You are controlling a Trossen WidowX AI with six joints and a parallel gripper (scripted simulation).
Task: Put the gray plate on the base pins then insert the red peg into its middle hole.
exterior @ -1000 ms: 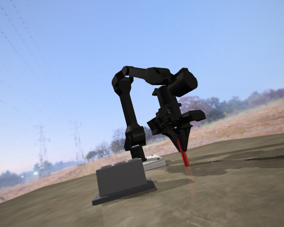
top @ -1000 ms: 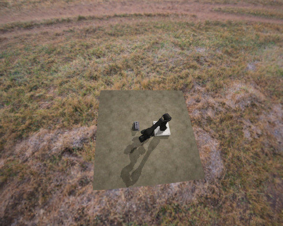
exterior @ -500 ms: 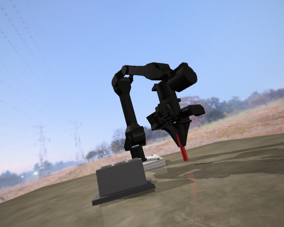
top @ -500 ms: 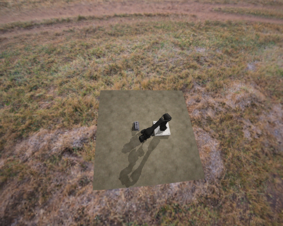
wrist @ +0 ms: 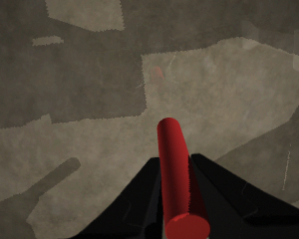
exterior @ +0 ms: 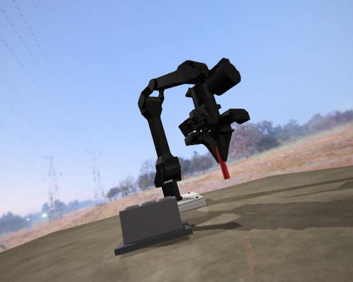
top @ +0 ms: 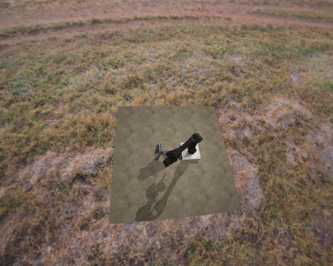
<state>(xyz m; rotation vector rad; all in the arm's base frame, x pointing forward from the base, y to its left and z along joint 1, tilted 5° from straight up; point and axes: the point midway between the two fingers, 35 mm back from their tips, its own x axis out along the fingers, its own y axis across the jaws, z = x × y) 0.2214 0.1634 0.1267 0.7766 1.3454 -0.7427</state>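
My gripper (exterior: 222, 161) (wrist: 175, 164) is shut on the red peg (exterior: 225, 171) (wrist: 171, 144). The peg hangs steeply from the fingertips, above the table, with its lower end free. To its left in the exterior camera stands a gray block-shaped assembly (exterior: 150, 220) (top: 160, 147); its upper part, seemingly the plate, looks level on the dark-edged base (exterior: 152, 242). Three round features in a row show on its top. The plate's middle hole and the pins cannot be made out clearly. The peg is apart from the assembly.
The arm's white mounting plate (top: 196, 155) (exterior: 197, 201) stands to the right of the gray assembly in the top view. The square table top (top: 206, 189) carries long arm shadows, and its edges meet the grass around it.
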